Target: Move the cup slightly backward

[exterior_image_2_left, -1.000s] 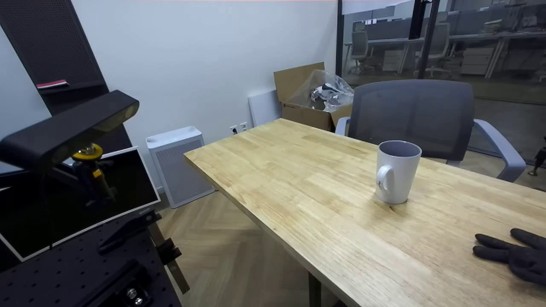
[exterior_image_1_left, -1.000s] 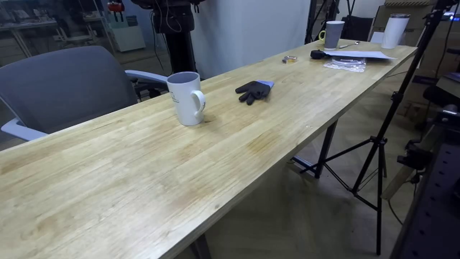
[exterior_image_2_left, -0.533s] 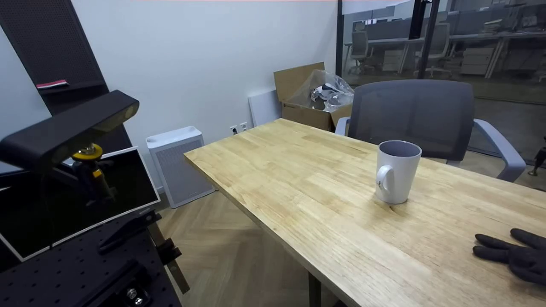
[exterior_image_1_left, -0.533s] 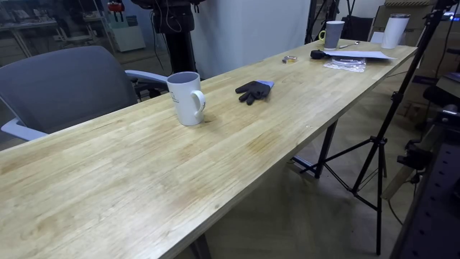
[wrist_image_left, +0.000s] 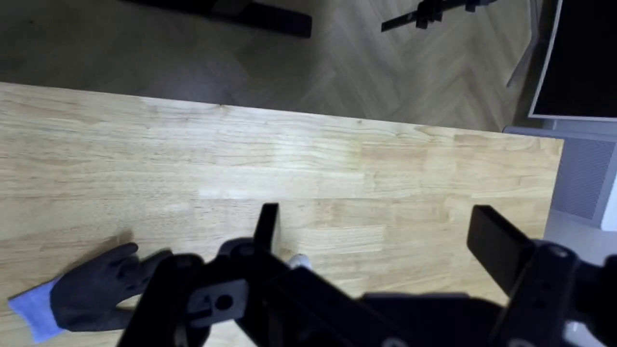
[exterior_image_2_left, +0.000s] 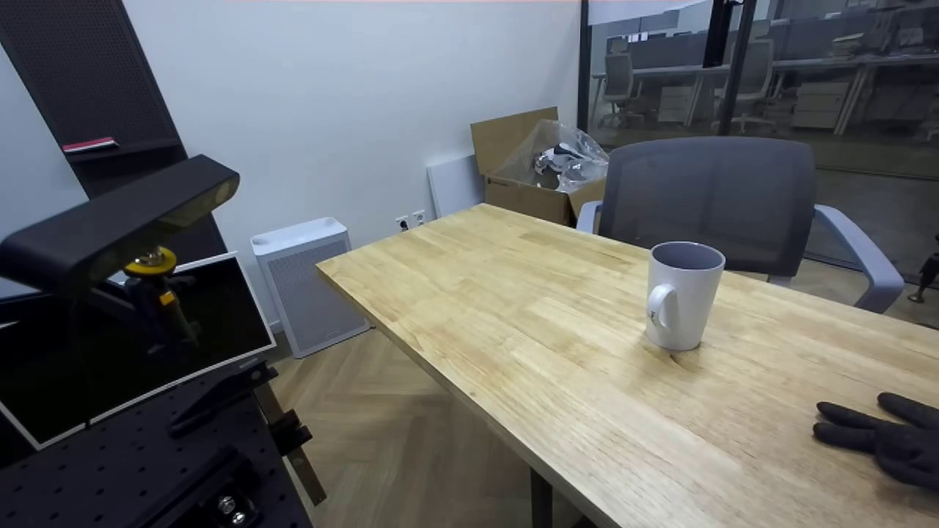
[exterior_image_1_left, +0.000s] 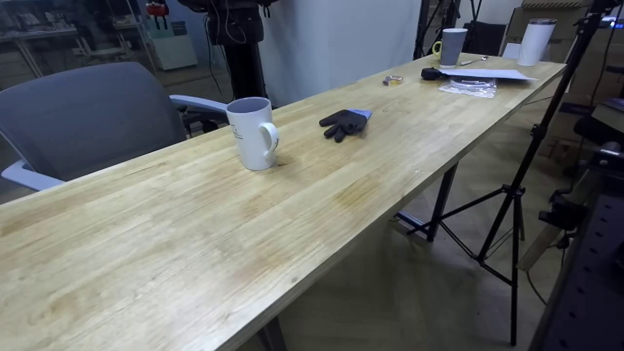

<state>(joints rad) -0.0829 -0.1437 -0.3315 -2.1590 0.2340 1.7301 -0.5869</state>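
Wrist view catches the gripper (wrist_image_left: 378, 231) spread wide above the table (wrist_image_left: 313, 154)

Its two fingers (wrist_image_left: 499, 248) stand well apart, with the table showing between them. In both exterior views the white mug (exterior_image_1_left: 254, 141) sits upright on the table, left of a black glove (exterior_image_1_left: 345, 124). In an exterior view I see the mug's handle (exterior_image_2_left: 657, 297) turned toward the near left, and a grey chair (exterior_image_2_left: 711, 198) beyond it at the table's far edge.

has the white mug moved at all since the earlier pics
No, in both exterior views the white mug stands at the same spot on the table.
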